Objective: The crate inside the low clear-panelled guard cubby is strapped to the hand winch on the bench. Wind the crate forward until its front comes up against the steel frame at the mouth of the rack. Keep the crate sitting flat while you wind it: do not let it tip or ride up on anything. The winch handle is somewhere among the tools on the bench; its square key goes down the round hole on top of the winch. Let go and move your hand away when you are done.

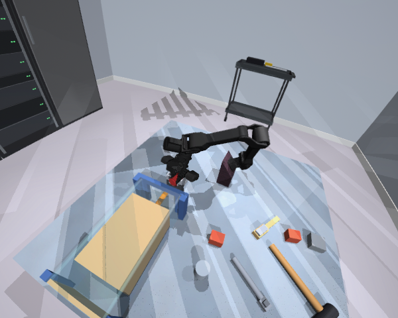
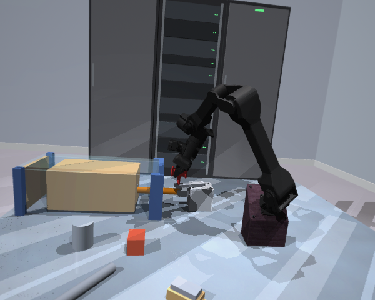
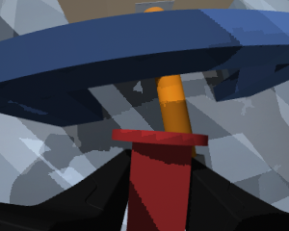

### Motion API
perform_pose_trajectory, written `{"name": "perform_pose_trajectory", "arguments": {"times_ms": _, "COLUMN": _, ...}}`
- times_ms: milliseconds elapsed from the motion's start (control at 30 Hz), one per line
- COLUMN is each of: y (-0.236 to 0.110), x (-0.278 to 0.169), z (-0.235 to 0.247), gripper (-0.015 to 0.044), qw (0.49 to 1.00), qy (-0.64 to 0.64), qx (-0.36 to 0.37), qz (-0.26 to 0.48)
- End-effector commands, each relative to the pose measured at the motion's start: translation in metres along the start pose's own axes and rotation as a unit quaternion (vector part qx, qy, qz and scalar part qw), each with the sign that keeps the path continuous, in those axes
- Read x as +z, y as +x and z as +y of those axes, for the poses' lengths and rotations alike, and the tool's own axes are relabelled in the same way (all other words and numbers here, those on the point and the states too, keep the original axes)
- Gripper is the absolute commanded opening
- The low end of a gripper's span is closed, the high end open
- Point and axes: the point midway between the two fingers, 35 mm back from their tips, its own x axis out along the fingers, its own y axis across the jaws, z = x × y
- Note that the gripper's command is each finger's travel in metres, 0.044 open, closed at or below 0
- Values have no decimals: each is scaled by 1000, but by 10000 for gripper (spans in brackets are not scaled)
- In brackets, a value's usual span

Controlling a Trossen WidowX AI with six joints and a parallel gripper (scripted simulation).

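Observation:
The tan crate (image 1: 120,239) (image 2: 90,187) sits flat inside the clear-panelled cubby. A small gap shows between its front and the blue steel frame (image 1: 182,201) (image 2: 157,197) (image 3: 119,45) at the mouth. An orange strap (image 1: 162,197) (image 2: 145,189) (image 3: 173,106) runs from the crate through the frame to the grey winch (image 2: 200,197). My gripper (image 1: 174,178) (image 2: 180,170) (image 3: 154,160) is shut on the red winch handle (image 1: 172,180) (image 2: 178,174) (image 3: 159,180). It holds the handle upright, just above the strap end of the winch. The winch's top hole is hidden.
The arm's maroon base (image 1: 225,171) (image 2: 264,219) stands right of the winch. On the bench lie two red blocks (image 1: 216,238) (image 1: 292,235), a grey cylinder (image 1: 202,269) (image 2: 82,235), a grey bar (image 1: 249,282), a hammer (image 1: 295,273) and a grey block (image 1: 316,241).

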Motion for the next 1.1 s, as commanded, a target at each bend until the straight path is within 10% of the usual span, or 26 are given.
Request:
{"name": "perform_pose_trajectory", "arguments": {"times_ms": 0, "y": -1, "x": -8, "z": 9, "gripper": 0, "qw": 1000, "qy": 11, "qx": 8, "qz": 6}}
{"name": "perform_pose_trajectory", "arguments": {"times_ms": 1067, "y": -14, "x": -35, "z": 30, "gripper": 0, "qw": 1000, "qy": 12, "qx": 8, "qz": 7}}
